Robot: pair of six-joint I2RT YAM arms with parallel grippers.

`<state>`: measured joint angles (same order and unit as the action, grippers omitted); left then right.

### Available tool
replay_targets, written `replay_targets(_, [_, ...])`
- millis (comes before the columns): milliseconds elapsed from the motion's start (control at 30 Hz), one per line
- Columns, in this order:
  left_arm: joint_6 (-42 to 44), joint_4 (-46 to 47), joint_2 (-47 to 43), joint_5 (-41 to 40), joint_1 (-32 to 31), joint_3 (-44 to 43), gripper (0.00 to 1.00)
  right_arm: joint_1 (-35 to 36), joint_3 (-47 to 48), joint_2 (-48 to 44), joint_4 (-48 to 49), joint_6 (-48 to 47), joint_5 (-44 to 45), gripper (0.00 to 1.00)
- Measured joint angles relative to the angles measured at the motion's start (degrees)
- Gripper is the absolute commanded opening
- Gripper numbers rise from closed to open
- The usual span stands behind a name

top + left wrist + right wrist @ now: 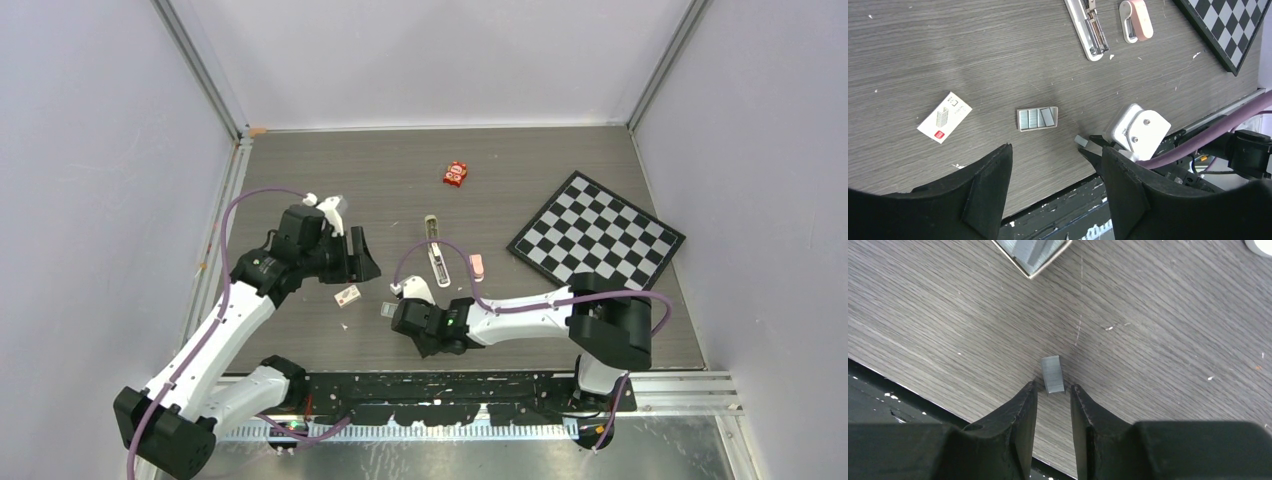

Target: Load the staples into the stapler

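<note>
A small grey block of staples (1053, 374) lies flat on the wood table, its near end between the fingertips of my right gripper (1053, 389). The jaws stand narrowly open, with a thin gap on each side of the block. The same staples (1081, 141) show in the left wrist view, just in front of the right gripper (1093, 150). A small open tray (1037, 119) holds more staple strips. The stapler (1088, 27) lies opened farther back, metal channel showing, also visible from above (436, 255). My left gripper (1055, 150) hovers wide open over the table, holding nothing.
A pink-and-white piece (1135, 19) lies beside the stapler. A white-and-red card box (944, 117) sits left of the tray. A red packet (456, 174) lies at the back and a chessboard (597, 235) at the right. The table's near edge (923, 400) runs just under the right gripper.
</note>
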<state>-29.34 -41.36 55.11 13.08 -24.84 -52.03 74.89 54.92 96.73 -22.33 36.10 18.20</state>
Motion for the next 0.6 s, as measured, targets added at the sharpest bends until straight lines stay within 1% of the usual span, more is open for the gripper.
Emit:
replay_targets(267, [-0.4, 0.0, 0.0, 2.6, 1.6, 0.7, 0.6, 0.0, -0.4, 0.3, 1.4, 0.0, 0.3, 0.24])
replay_targets(600, [-0.3, -0.1, 0.5, 6.4, 3.6, 0.6, 0.58, -0.8, -1.3, -0.9, 1.8, 0.0, 0.4, 0.23])
